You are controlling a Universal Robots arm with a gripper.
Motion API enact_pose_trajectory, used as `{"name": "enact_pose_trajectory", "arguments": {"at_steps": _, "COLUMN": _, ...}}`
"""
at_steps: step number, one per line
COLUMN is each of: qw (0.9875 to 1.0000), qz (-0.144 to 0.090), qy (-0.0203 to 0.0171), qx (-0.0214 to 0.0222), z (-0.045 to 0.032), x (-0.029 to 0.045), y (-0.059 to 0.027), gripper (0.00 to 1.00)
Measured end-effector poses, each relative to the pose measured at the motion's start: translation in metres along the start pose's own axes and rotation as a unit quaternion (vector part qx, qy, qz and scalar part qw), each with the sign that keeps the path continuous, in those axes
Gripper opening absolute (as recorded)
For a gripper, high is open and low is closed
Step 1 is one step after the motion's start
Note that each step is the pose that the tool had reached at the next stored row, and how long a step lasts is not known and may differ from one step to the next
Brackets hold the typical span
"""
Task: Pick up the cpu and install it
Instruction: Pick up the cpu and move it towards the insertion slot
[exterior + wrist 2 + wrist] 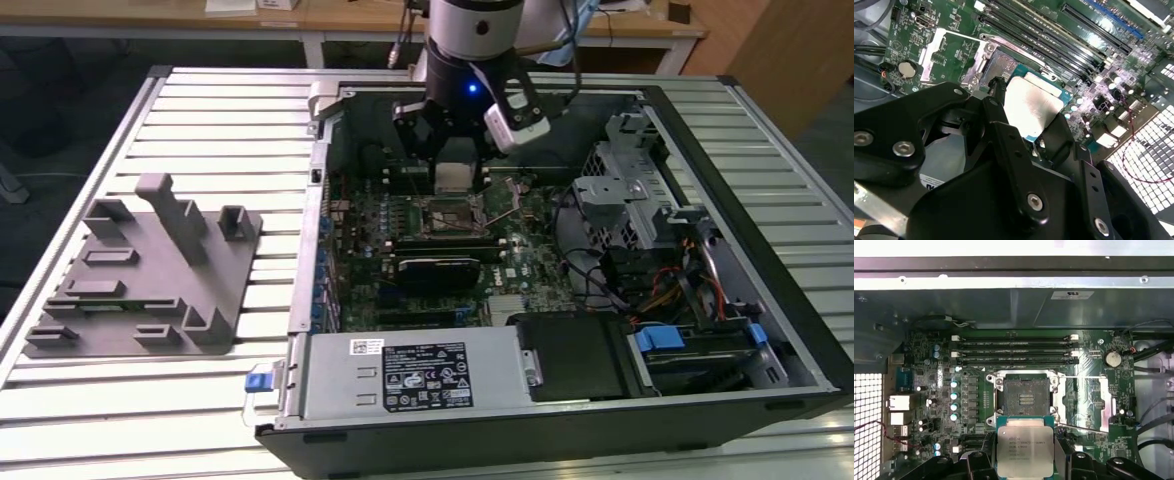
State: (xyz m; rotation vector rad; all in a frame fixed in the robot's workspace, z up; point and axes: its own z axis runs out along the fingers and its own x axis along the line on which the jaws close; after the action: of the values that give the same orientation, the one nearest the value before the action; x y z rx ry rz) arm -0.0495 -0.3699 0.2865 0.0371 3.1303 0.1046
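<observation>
Cpu point(1025, 447) (one only, silver face up) was clamped between the gripper's point(454, 165) two fingers point(1006, 145), upper centre of the exterior view, held near the one open socket point(1024, 397) and not seated in it; four memory slots point(1014, 341) ran alongside that socket.

I'm watching even light falling across the ribbed metal worktop point(214, 110). Behind it a wooden desk point(334, 18) on white legs is standing; dark floor point(67, 90) is showing at the exterior view's left, a wooden panel point(787, 60) at its right.
</observation>
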Motion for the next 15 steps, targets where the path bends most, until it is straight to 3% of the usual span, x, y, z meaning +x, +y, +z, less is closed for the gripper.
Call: {"name": "enact_pose_trajectory", "arguments": {"at_steps": 15, "qw": 1.0, "qz": -0.007, "qy": 0.0005, "qx": 0.0, "z": 0.0184, "x": -0.001, "y": 0.0086, "gripper": 0.54}}
